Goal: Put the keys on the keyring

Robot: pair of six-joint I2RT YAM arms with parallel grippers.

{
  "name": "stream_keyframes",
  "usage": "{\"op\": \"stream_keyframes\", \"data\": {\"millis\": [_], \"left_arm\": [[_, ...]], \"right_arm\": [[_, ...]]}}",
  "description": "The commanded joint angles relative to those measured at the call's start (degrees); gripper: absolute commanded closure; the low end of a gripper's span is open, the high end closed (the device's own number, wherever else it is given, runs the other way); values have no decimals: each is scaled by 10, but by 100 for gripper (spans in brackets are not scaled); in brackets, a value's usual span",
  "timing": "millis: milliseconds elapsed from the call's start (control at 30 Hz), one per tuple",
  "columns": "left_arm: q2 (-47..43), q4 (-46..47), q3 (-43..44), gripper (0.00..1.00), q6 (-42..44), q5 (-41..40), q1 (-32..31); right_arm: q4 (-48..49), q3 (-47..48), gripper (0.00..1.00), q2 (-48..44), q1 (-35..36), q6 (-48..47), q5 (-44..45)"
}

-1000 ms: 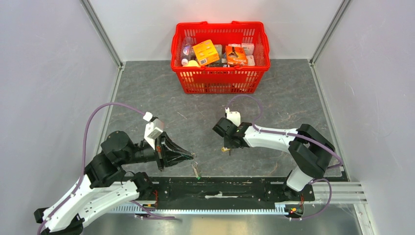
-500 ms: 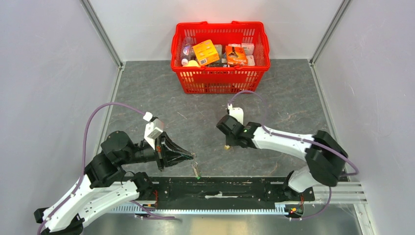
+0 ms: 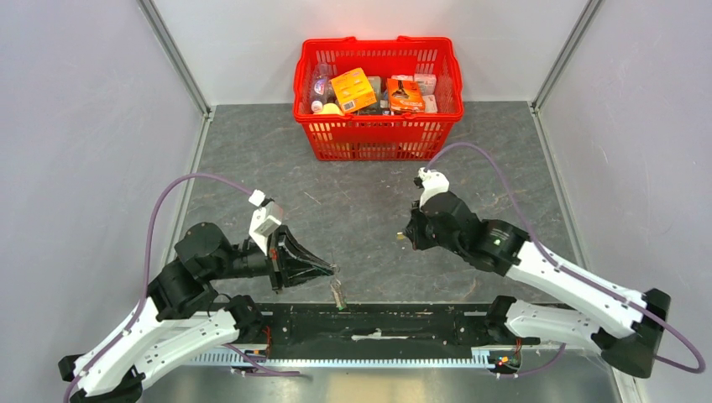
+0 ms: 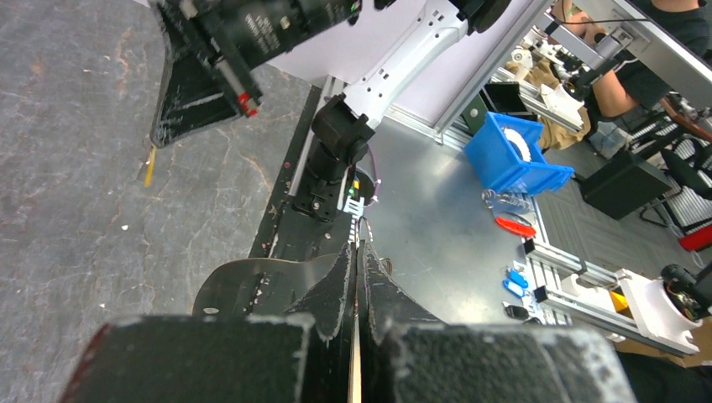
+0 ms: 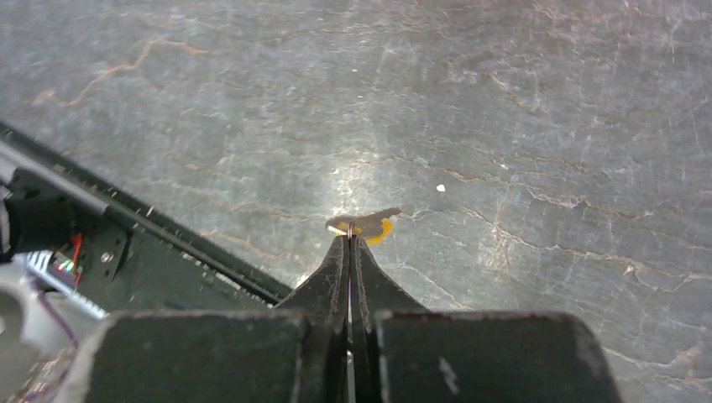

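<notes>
My left gripper point(image 3: 331, 270) is shut on the keyring, a thin grey wire loop point(image 3: 337, 290) that hangs below its tips near the table's front edge. A tiny green spot point(image 3: 341, 305) at the loop's lower end looks like the green key. In the left wrist view the jaws are closed and a wire ring and a large shiny flat piece show at my left gripper's tip point(image 4: 358, 248). My right gripper point(image 3: 404, 238) is shut on the yellow key point(image 5: 372, 225), held above the grey table, to the right of the left gripper. The yellow key also shows in the left wrist view point(image 4: 150, 165).
A red basket point(image 3: 378, 138) full of packets stands at the back centre. A black rail point(image 3: 378, 323) runs along the near edge between the arm bases. White walls close in the left, right and back sides.
My right gripper has moved up with the yellow key, and its arm has swung out to the right. The left gripper has barely moved.
</notes>
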Motion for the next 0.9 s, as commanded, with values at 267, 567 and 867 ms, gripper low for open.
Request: {"op": "stream_keyframes", "data": {"millis": [267, 567, 867], "left_arm": [[53, 79, 33, 98, -38, 101, -1], [91, 143, 29, 98, -58, 197, -2], [111, 162, 29, 98, -64, 213, -2]], "right_arm": [[-86, 151, 100, -73, 1, -181, -232], [-106, 238, 100, -36, 1, -249, -400], [-116, 301, 100, 21, 1, -278, -535]]}}
